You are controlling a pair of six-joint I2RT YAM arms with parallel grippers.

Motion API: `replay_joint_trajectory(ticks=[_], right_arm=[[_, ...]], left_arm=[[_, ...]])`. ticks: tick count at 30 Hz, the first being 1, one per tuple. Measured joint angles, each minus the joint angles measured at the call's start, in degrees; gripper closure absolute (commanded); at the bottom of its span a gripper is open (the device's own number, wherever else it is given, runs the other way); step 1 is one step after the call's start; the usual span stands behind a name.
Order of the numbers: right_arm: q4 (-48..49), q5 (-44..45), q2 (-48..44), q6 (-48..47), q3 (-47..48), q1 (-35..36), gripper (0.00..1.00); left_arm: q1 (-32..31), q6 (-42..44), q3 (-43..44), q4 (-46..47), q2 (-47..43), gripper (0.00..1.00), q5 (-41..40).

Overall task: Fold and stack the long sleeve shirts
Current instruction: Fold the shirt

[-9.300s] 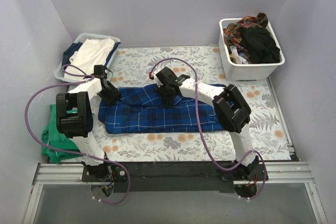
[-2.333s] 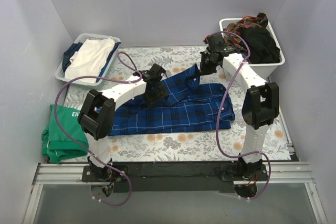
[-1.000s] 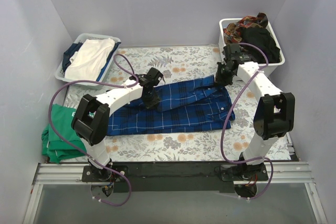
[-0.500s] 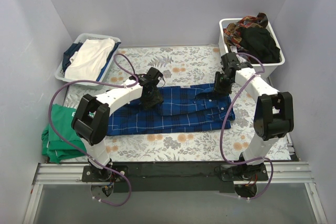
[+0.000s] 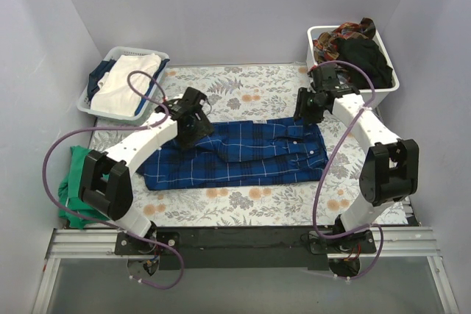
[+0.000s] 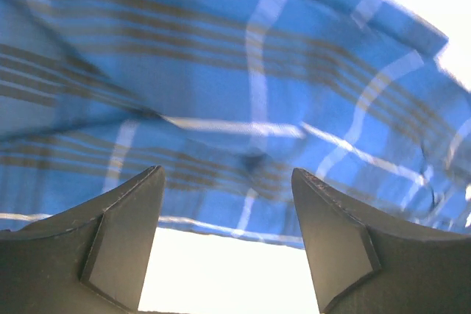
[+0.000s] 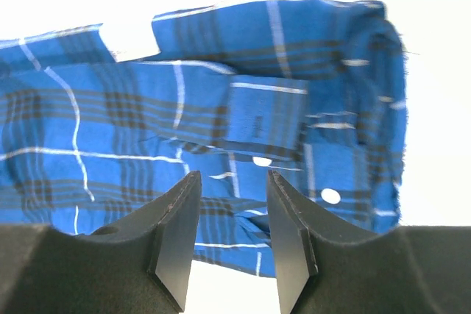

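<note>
A dark blue plaid long sleeve shirt (image 5: 235, 156) lies folded lengthwise across the floral table cloth (image 5: 250, 86). My left gripper (image 5: 185, 131) hovers over the shirt's upper left edge. In the left wrist view it (image 6: 228, 172) stands open, with nothing between the fingers and plaid cloth (image 6: 243, 71) just beyond them. My right gripper (image 5: 302, 114) sits at the shirt's upper right corner. The right wrist view shows it (image 7: 233, 174) open above the shirt (image 7: 221, 115), with white buttons and a cuff visible there. A folded green shirt (image 5: 77, 182) lies at the table's left edge.
A white basket (image 5: 96, 97) at the back left holds white and dark blue folded clothes. A white bin (image 5: 353, 93) at the back right is piled with dark and plaid garments. Purple cables loop off both arms. Walls close in the back and both sides.
Both grippers have opened and let go of the plaid cloth, which now lies flat on the shirt. The left gripper has drawn back to the left; the right one has lifted slightly.
</note>
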Motion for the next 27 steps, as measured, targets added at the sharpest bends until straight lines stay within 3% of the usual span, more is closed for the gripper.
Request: replay_joint_trajectory(ticks=[6, 12, 22, 27], right_arm=[[0.4, -3.0, 5.9, -1.1, 0.1, 5.1, 0.54], [0.7, -5.2, 9.6, -1.2, -1.0, 7.8, 0.55], [1.9, -5.3, 9.7, -1.1, -2.3, 7.8, 0.57], [2.1, -5.3, 10.1, -1.1, -2.8, 7.8, 0.58]], left_arm=[[11.4, 0.3, -7.9, 1.4, -2.3, 0.31, 1.5], [16.5, 1.6, -11.3, 2.6, -2.3, 0.31, 1.6], [24.9, 4.1, -8.7, 5.3, 0.5, 0.31, 1.6], [25.6, 5.2, -5.7, 6.2, 3.2, 0.35, 0.9]])
